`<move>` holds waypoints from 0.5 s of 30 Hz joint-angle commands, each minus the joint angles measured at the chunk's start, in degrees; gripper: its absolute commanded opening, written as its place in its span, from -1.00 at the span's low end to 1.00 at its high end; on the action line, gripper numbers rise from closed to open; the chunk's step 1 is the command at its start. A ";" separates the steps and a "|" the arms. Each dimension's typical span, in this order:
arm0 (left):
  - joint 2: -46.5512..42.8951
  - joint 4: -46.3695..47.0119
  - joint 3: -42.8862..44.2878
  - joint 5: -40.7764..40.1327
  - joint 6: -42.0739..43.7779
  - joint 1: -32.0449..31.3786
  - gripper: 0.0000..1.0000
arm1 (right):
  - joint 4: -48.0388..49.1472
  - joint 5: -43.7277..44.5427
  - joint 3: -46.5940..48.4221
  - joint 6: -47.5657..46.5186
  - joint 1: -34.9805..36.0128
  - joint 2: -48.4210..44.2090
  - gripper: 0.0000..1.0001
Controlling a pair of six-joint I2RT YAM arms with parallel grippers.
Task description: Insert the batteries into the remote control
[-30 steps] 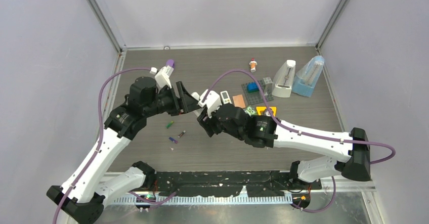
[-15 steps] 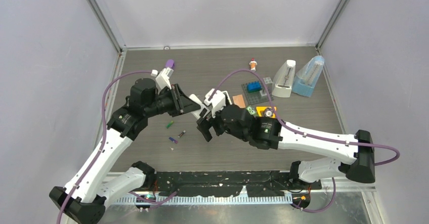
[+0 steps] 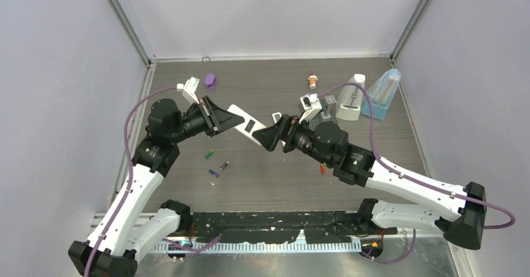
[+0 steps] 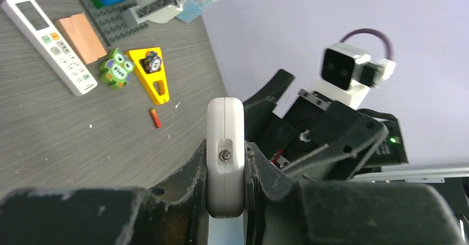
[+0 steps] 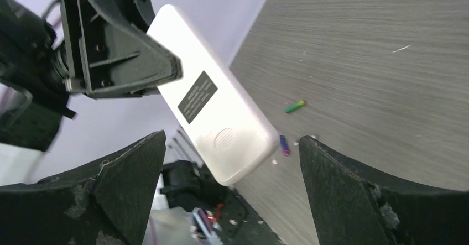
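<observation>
My left gripper (image 3: 232,120) is shut on one end of a white remote control (image 3: 247,125), holding it above the table on edge (image 4: 225,140). Its free end, with a black label, points at my right gripper (image 3: 267,138). That gripper (image 5: 229,148) is open wide, and the remote's rounded end (image 5: 232,145) lies between its fingers without touching either. On the table lie a green battery (image 3: 209,155), a dark one with silver (image 3: 224,164), a purple one (image 3: 214,173) and a red-orange one (image 4: 155,118).
A second white remote with buttons (image 4: 48,37) lies beside an orange block (image 4: 83,32), a green owl (image 4: 117,68) and a yellow wedge (image 4: 155,82). At the back stand a purple-capped item (image 3: 210,80), a small orange bottle (image 3: 312,79) and two metronome-shaped boxes (image 3: 351,99).
The left gripper has shut on the remote. The right gripper has let go, opened wide and risen a little.
</observation>
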 commanded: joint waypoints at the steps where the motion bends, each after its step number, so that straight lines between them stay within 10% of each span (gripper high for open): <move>1: -3.21 8.47 0.14 3.41 -4.18 1.23 -1.00 | 8.52 -4.74 -0.74 13.41 -1.97 -0.66 0.91; 5: -4.46 12.74 -1.66 4.29 -8.63 1.58 -1.00 | 11.84 -4.73 -1.97 17.07 -2.64 -0.65 0.98; 15: -7.50 23.31 -6.33 2.38 -20.76 2.11 -1.00 | 22.61 -9.19 -3.33 24.23 -4.37 3.37 0.43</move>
